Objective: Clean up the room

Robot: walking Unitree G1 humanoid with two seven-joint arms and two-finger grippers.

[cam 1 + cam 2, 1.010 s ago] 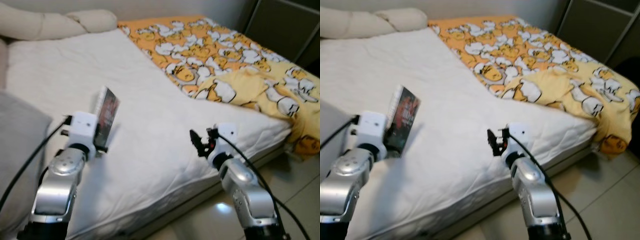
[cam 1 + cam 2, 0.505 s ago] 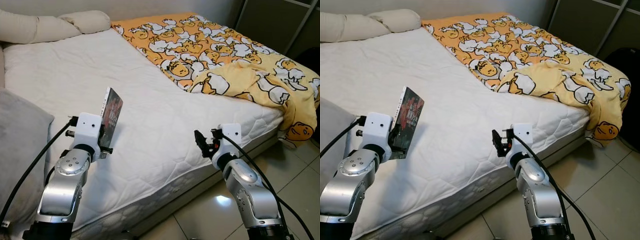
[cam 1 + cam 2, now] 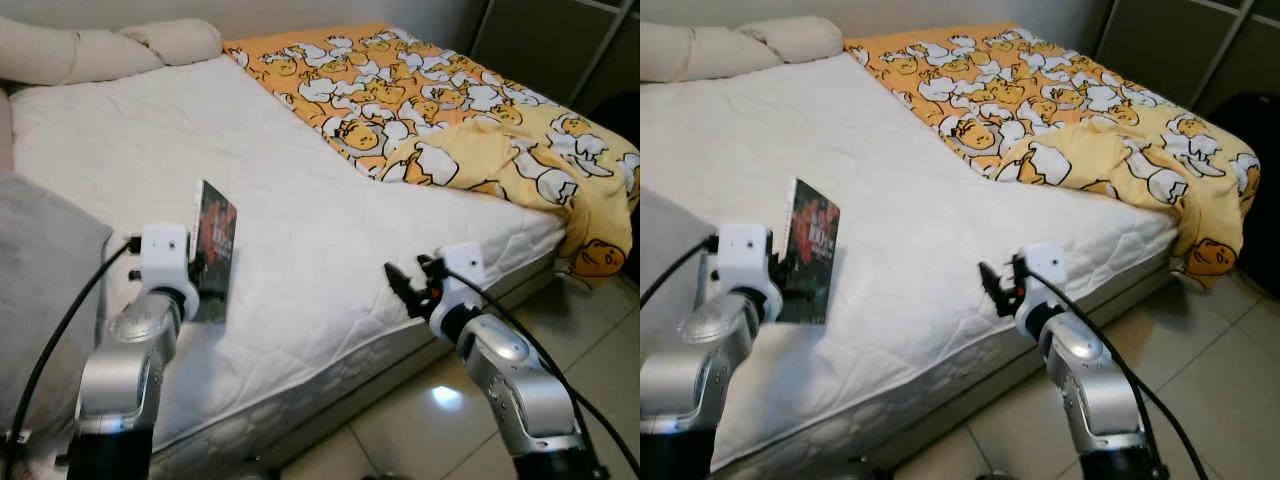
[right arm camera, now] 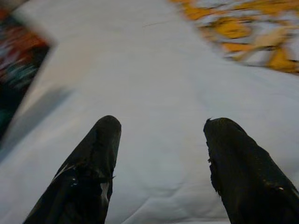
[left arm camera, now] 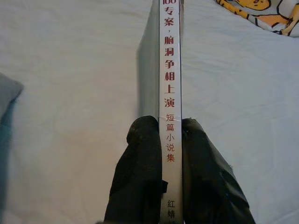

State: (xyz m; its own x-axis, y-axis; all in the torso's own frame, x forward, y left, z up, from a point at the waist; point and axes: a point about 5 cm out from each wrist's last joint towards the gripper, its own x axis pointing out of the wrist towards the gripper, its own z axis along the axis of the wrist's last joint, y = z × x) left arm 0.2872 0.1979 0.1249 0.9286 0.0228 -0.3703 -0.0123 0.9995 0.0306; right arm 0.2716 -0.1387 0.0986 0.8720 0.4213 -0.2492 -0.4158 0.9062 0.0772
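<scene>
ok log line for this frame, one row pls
left pincer: shut on book, upright over mattress | right pincer: open, empty, over mattress edge | blanket: rumpled on bed's right

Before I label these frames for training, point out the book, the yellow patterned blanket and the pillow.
book (image 3: 216, 238), left eye view, on its dark front cover.
yellow patterned blanket (image 3: 420, 90), left eye view, on its flat spread part.
pillow (image 3: 790, 38), right eye view, on its top surface.
</scene>
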